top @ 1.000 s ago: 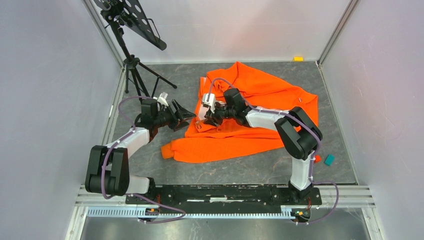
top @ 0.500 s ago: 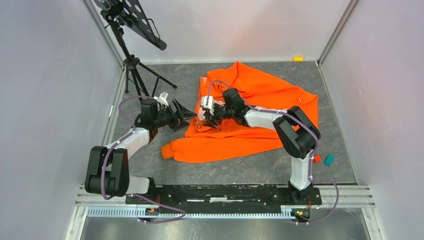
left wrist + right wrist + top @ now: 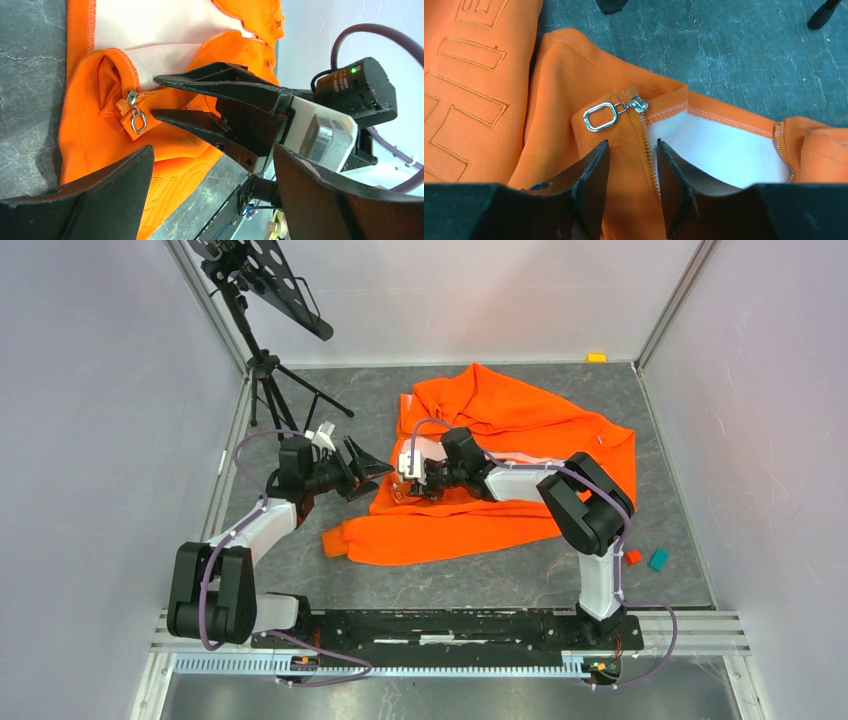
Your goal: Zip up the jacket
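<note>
Right gripper point(image 3: 631, 145) has crept toward 6 o'clock over the last second and dropped closer to the hem corner of the jacket point(image 3: 520, 420). Its jaws are only a narrow gap apart and have nothing clamped yet. In the wrist view they straddle the zipper teeth point(image 3: 649, 160), with the slider point(image 3: 639, 104) just past the tips at 12 o'clock and the metal pull ring point(image 3: 600, 116) lying flat toward 10 o'clock. The pale lining point(image 3: 719, 150) shows off at 3 o'clock, so that front is folded open.

Left gripper point(image 3: 372, 472) has barely budged. It's spread wide, holding nothing, hovering just off the jacket's 9 o'clock edge and facing the right one across that corner.

The jacket itself is a rumpled orange heap on the desk point(image 3: 450, 580), running from the middle out toward 2 o'clock, still completely unzipped.

My read: that small shift was the right arm lining up on the slider end, so we're right at the first grab. The two zipper halves haven't been brought together at all, so most of the job is still ahead.
</note>
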Available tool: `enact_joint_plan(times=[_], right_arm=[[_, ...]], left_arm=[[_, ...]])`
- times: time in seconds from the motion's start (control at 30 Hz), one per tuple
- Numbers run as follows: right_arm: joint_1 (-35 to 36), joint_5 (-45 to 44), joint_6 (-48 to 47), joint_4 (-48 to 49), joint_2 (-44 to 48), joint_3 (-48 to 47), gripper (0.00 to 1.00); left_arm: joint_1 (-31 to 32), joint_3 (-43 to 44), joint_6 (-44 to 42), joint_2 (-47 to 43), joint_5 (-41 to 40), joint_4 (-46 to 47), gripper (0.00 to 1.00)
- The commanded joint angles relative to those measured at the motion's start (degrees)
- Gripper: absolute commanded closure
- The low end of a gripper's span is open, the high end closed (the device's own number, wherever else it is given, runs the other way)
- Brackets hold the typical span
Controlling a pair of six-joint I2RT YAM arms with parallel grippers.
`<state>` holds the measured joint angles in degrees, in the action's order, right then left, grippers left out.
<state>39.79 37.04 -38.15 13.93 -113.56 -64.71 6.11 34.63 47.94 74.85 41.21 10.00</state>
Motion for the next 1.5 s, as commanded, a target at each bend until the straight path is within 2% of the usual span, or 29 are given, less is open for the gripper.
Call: enact_joint_plan(times=[0.0,0.17,0.27,0.43,0.5,0.63,0.7,0.77,0.8,0.9,1.03,1.07,1.13,1.17,1.2,1.27,1.37,1.47], right_arm=[[1.1,-4.0,-2.3,6.4,1.1,3.8,0.58],[1.2,-7.0,2.1,14.2,4.7,8.2,0.76],[1.3,-9.3,6.4,23.8,8.6,14.0,0.87],[1.3,-9.4,10.4,28.6,12.0,18.0,0.93],[1.2,-9.5,11.6,28.6,12.1,18.2,0.99],[1.1,-9.9,16.8,29.3,12.1,17.7,1.0],[1.2,-8.4,18.5,29.7,12.4,17.7,0.93],[0.8,-9.4,21.2,29.6,12.7,17.4,0.95],[0.4,-11.3,24.4,29.7,12.8,17.1,0.99],[-1.7,-11.5,34.4,27.5,12.3,13.2,0.96],[-2.2,-7.8,38.0,24.9,12.2,10.5,0.92],[-2.2,-7.4,38.1,26.5,12.6,11.5,0.91],[-2.2,-6.9,40.7,29.8,12.9,13.5,0.91],[-2.3,-6.8,41.9,31.5,12.8,14.2,0.92],[-2.4,-6.2,43.3,33.2,12.5,14.7,0.93],[-2.5,-3.9,45.8,35.9,11.8,15.0,0.99],[-2.6,-2.6,48.4,39.0,12.0,16.2,1.0],[-2.8,-3.5,49.0,39.7,13.8,17.3,1.0]], left_arm=[[-0.3,-0.1,-0.4,-1.1,2.3,1.9,0.07],[-0.3,0.3,-0.5,-0.4,2.6,2.0,0.08],[-0.3,-0.1,0.7,-0.1,3.1,4.2,0.08],[-0.3,-0.3,2.4,0.9,3.5,6.2,0.08],[-0.3,-0.4,3.4,1.4,3.8,7.7,0.08],[-0.3,-0.7,5.4,2.2,6.3,14.3,0.06],[-0.3,-1.0,6.5,2.1,7.4,18.2,0.05],[-0.3,-1.3,7.2,1.7,8.4,22.4,0.06],[-0.3,-1.4,7.1,1.3,8.6,23.8,0.1],[-0.2,-1.4,5.8,-0.9,7.4,23.5,0.15],[-0.3,-2.1,4.9,-4.6,3.0,22.1,0.14],[-0.3,-2.2,4.8,-5.2,1.8,21.7,0.16],[-0.3,-2.9,6.9,-5.8,-0.7,23.5,0.32],[-0.2,-3.9,9.8,-5.7,-2.2,27.5,0.38],[-0.2,-4.7,12.8,-4.9,-3.8,31.3,0.39],[-0.1,-3.2,15.0,-2.3,-5.1,31.3,0.34],[0.4,-1.0,16.0,1.8,-5.0,30.6,0.26],[0.5,-3.0,16.3,2.7,-4.7,38.7,0.15]])
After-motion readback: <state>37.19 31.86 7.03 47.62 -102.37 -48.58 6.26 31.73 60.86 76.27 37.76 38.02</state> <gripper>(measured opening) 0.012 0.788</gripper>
